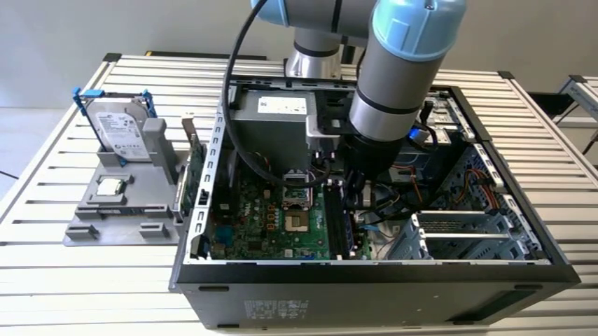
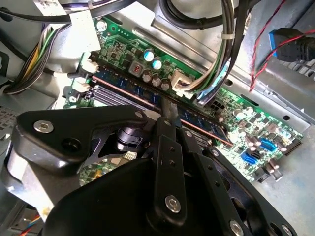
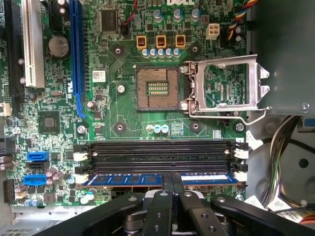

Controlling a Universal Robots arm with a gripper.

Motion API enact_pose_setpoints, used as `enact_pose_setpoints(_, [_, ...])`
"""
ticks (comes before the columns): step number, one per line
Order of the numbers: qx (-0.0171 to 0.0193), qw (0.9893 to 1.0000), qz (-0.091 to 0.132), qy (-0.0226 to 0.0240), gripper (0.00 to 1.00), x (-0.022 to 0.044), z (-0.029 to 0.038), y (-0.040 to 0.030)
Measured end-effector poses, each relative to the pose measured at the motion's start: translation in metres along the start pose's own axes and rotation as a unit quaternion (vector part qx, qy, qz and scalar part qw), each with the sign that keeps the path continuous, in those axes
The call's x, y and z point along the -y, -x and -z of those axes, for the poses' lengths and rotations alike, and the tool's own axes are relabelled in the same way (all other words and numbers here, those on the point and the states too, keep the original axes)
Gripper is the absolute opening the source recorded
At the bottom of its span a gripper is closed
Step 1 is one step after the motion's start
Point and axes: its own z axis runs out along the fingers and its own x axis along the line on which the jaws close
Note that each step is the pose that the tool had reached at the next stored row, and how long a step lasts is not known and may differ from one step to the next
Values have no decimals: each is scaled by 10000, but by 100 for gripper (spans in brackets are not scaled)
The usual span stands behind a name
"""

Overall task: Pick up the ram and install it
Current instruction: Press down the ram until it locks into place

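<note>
The gripper (image 3: 172, 183) fingers (image 3: 168, 181) are closed narrowly on the ram (image 3: 128, 179), which stands edge-down in the slot (image 3: 157, 156) row's outermost slot on the motherboard (image 3: 118, 103), aligned lengthwise, apparently so it can seat.

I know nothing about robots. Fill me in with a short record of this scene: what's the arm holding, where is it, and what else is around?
setting: open computer case on a slatted table
arm: reaching down into the case
gripper: shut on the ram
ram: blue stick, sitting along one of the outermost memory slots of the motherboard
other memory slots: empty
processor socket: open, retaining frame swung aside
outside the case: hard drive standing in a grey holder, at the exterior view's left
</note>
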Motion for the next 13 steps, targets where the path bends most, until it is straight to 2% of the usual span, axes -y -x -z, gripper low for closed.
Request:
enact_pose_setpoints(2, [-5,10000,-2,1,0,0,-14,4])
enact_pose_setpoints(10, [-18,10000,-2,5,0,1,-3,7])
enact_pose_setpoints(13, [9,10000,-2,-2,0,-1,23,4])
